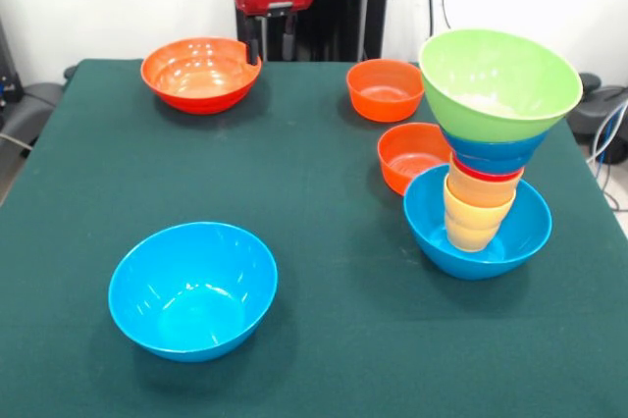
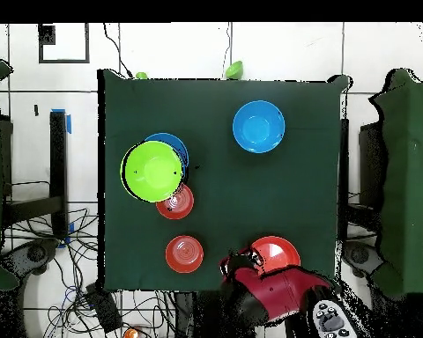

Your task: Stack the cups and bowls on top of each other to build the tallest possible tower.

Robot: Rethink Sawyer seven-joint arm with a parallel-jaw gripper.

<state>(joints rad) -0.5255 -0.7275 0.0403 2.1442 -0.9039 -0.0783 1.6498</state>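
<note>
The tower stands at the right: a large light-blue bowl (image 1: 520, 232) as base holds yellow-orange cups (image 1: 471, 227), a red cup rim, a small dark blue bowl (image 1: 494, 153) and a large green bowl (image 1: 498, 84) on top, tilted. From overhead the green bowl (image 2: 152, 172) covers most of the column. My gripper (image 1: 270, 50) hangs open at the far edge, one finger (image 1: 253, 49) over the rim of the large orange bowl (image 1: 201, 73), the other outside it. Overhead shows the gripper (image 2: 243, 261) at that bowl's (image 2: 277, 253) edge.
A second large light-blue bowl (image 1: 193, 288) sits alone at the near left, also seen from above (image 2: 258, 126). Two small orange bowls (image 1: 385, 89) (image 1: 412, 155) lie beside the tower, the nearer one touching its base. Cables and chairs surround the green table (image 1: 324, 202).
</note>
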